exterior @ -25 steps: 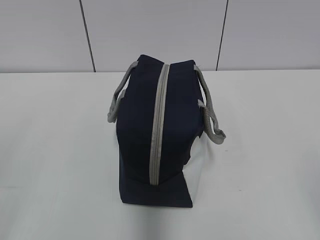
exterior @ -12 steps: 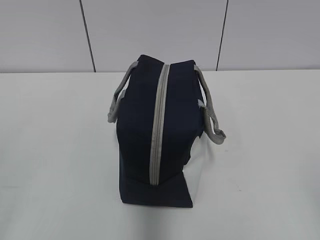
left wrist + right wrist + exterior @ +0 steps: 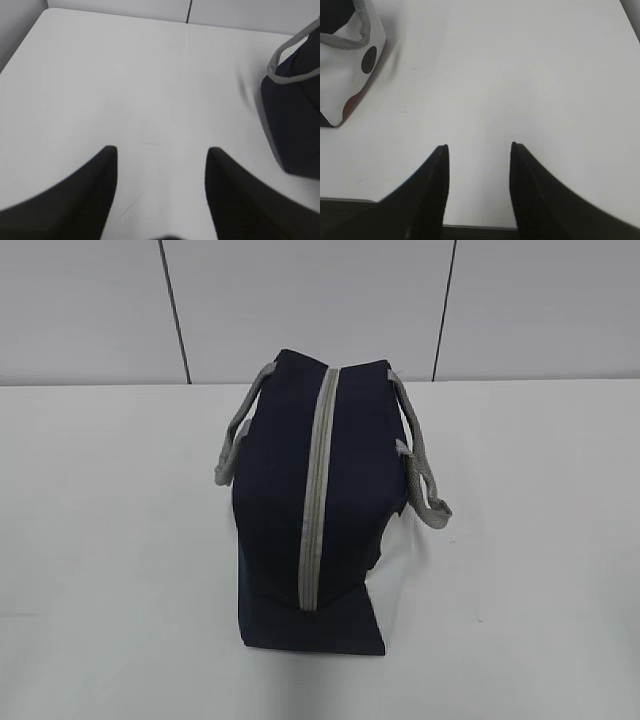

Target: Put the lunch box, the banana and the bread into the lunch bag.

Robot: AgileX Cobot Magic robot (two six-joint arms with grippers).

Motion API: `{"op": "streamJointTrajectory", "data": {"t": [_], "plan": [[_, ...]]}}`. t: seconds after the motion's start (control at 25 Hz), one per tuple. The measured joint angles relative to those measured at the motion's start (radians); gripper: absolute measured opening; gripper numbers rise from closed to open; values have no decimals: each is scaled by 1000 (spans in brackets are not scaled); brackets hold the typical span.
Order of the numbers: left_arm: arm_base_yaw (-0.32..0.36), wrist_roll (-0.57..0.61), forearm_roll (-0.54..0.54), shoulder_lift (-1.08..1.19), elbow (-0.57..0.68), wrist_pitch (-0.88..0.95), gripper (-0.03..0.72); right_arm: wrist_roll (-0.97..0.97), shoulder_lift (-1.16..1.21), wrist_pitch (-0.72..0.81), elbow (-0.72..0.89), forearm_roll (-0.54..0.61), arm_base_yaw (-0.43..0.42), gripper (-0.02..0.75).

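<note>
The navy lunch bag [image 3: 310,500] stands in the middle of the white table with its grey zipper [image 3: 316,490] shut along the top and a grey handle on each side. The lunch box, the banana and the bread are out of view. My left gripper [image 3: 161,150] is open and empty over bare table, with the bag [image 3: 295,120] at its right. My right gripper [image 3: 479,147] is open and empty near the table's front edge, with the bag's white dotted side [image 3: 350,75] at its upper left. Neither gripper shows in the exterior view.
The white table [image 3: 520,540] reaches back to a grey panelled wall [image 3: 300,300]. The table's front edge [image 3: 470,227] lies just below my right gripper.
</note>
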Motion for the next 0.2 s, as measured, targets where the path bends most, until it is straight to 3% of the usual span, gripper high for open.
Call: {"op": "streamJointTrajectory", "data": {"t": [0.2], "plan": [[0, 0, 0, -1, 0, 0, 403, 0, 0, 0, 0, 0, 0, 316]]}}
